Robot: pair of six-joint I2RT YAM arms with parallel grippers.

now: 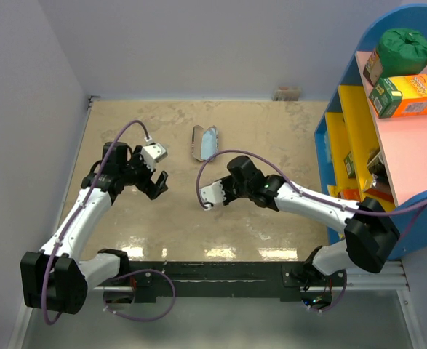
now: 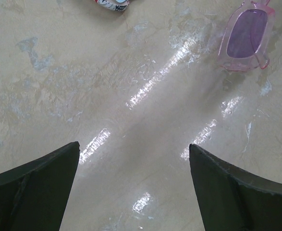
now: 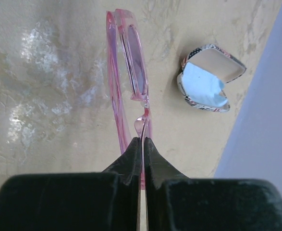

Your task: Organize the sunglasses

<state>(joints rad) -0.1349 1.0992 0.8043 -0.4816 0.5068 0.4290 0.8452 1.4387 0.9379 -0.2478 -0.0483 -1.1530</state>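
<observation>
The sunglasses (image 3: 136, 62), with a translucent pink frame and pale purple lenses, stand edge-on in the right wrist view. My right gripper (image 3: 143, 139) is shut on them near the bridge. In the top view this gripper (image 1: 207, 202) is at the table's middle. I cannot tell whether the glasses touch the table. One lens shows in the left wrist view (image 2: 246, 36). My left gripper (image 2: 133, 147) is open and empty above bare table, left of the glasses (image 1: 155, 183). The flag-print case (image 3: 213, 53) lies open beyond the glasses with the light blue cloth (image 3: 203, 86) inside.
The case (image 1: 204, 142) lies at the table's far middle. A blue, yellow and pink shelf unit (image 1: 388, 145) stands along the right edge with boxes (image 1: 406, 96) and a green bag (image 1: 406, 45) on top. Walls close the left and far sides.
</observation>
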